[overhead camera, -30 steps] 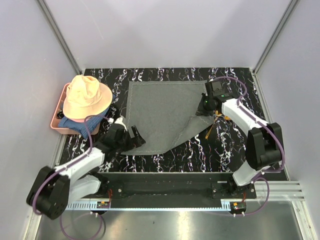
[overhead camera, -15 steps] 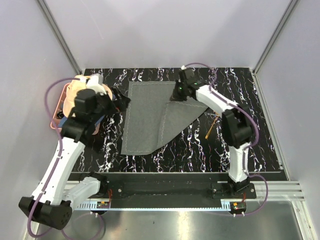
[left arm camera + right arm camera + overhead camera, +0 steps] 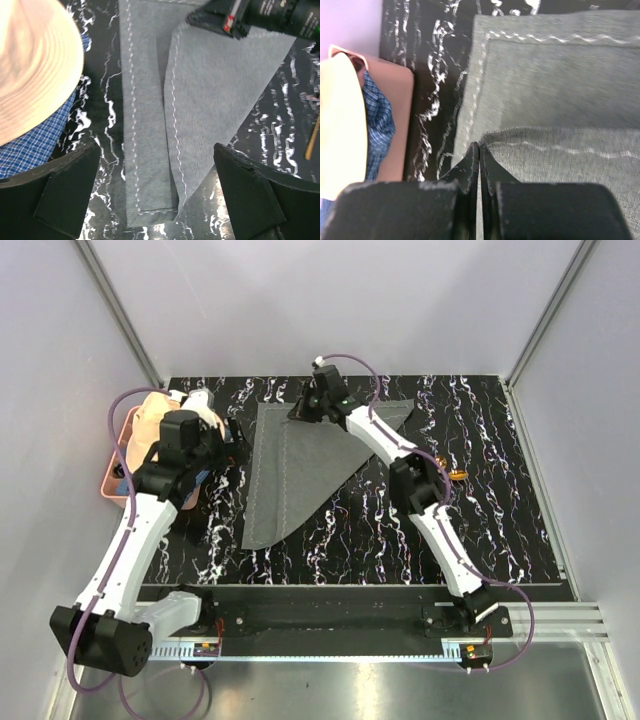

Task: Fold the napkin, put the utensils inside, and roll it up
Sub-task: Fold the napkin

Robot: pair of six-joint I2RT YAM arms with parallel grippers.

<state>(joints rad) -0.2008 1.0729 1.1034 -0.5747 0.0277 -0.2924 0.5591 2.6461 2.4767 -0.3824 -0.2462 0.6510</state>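
The grey napkin (image 3: 300, 465) lies on the black marbled table, one corner folded over to the far left, so it forms a triangle over a left strip. My right gripper (image 3: 305, 410) is shut on that folded corner; in the right wrist view the fingertips (image 3: 479, 150) pinch the cloth edge (image 3: 555, 150). My left gripper (image 3: 230, 443) is open and empty, hovering above the napkin's left edge (image 3: 145, 125); its fingers (image 3: 65, 200) are wide apart. The gold-orange spoon (image 3: 455, 477) lies right of the napkin, mostly behind my right arm; its handle (image 3: 313, 142) shows in the left wrist view. I cannot make out the dark utensil.
A pink tray (image 3: 116, 455) at the far left holds the peach hat (image 3: 150, 420) and a blue checked cloth (image 3: 198, 476); both also show in the left wrist view, hat (image 3: 35, 65) and cloth (image 3: 35, 145). Grey walls enclose the table.
My right gripper has carried the napkin corner from the right side across to the far left, folding the cloth. My left arm has lifted from the napkin's near-left corner to beside the hat.
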